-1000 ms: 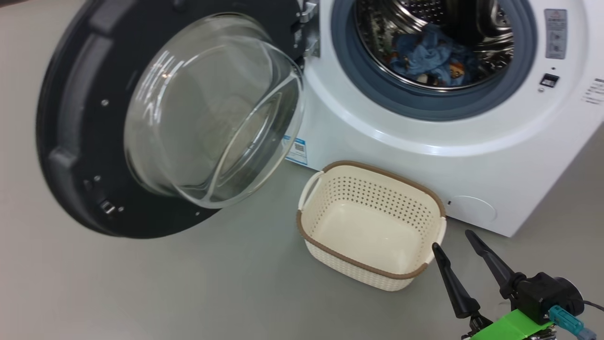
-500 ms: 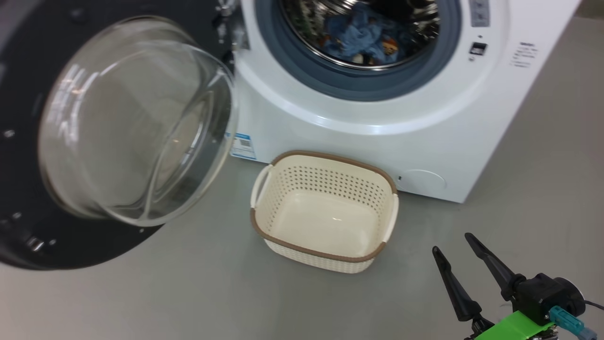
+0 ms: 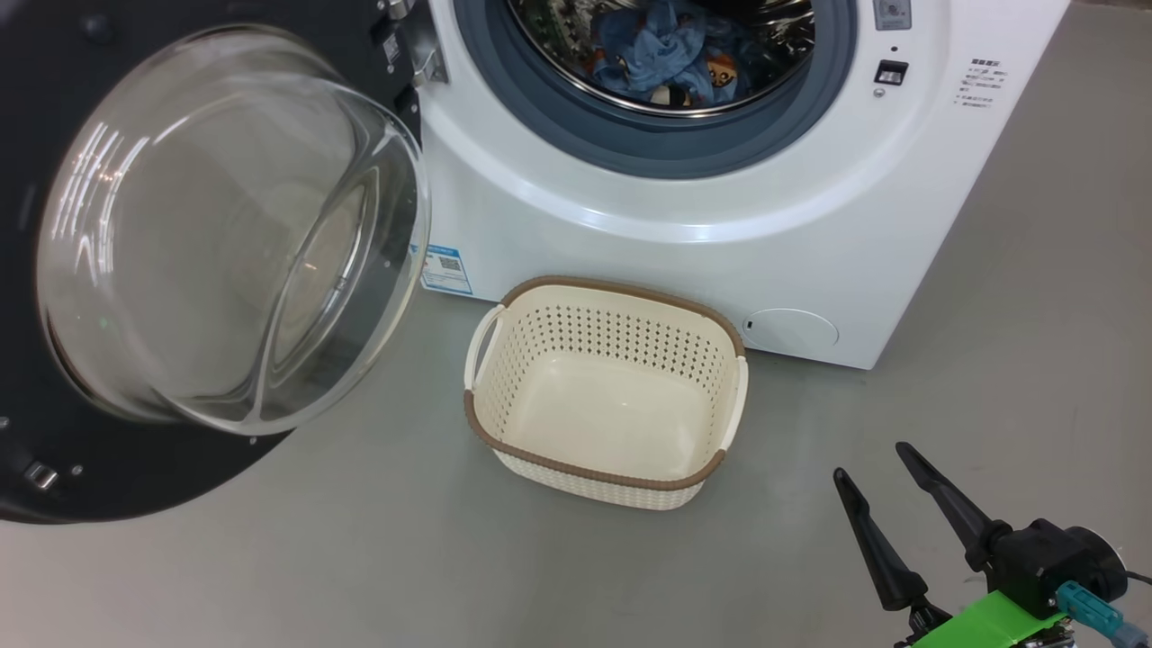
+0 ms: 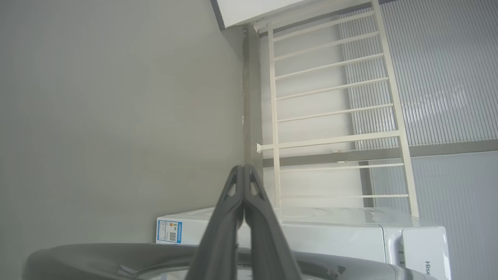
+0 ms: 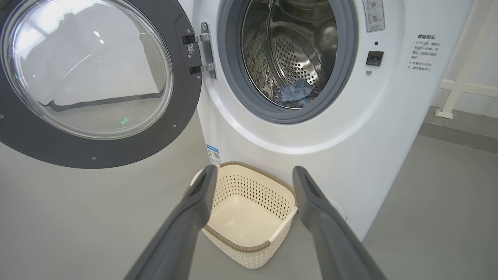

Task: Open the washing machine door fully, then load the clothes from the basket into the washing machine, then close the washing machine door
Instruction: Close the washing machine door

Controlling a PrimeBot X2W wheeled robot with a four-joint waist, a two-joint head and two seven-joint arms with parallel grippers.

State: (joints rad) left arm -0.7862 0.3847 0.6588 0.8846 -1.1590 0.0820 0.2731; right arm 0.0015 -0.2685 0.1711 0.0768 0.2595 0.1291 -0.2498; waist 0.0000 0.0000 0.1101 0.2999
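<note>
The white washing machine has its black round door swung wide open to the left, the glass bowl bulging out. Light blue clothes lie inside the steel drum. On the floor in front stands the cream basket with nothing in it. My right gripper hovers open to the right of the basket, nothing between its fingers. My left gripper is shut on nothing, fingers pressed together, pointing over the door's edge and the machine's side.
Grey floor spreads around the basket and machine. A white ladder-like rack stands beside the machine against a wall. A round cover sits at the machine's base.
The head camera has swung, shifting the whole scene leftward and up in view. The right gripper stays open in the same corner; nothing has been grasped or moved.
</note>
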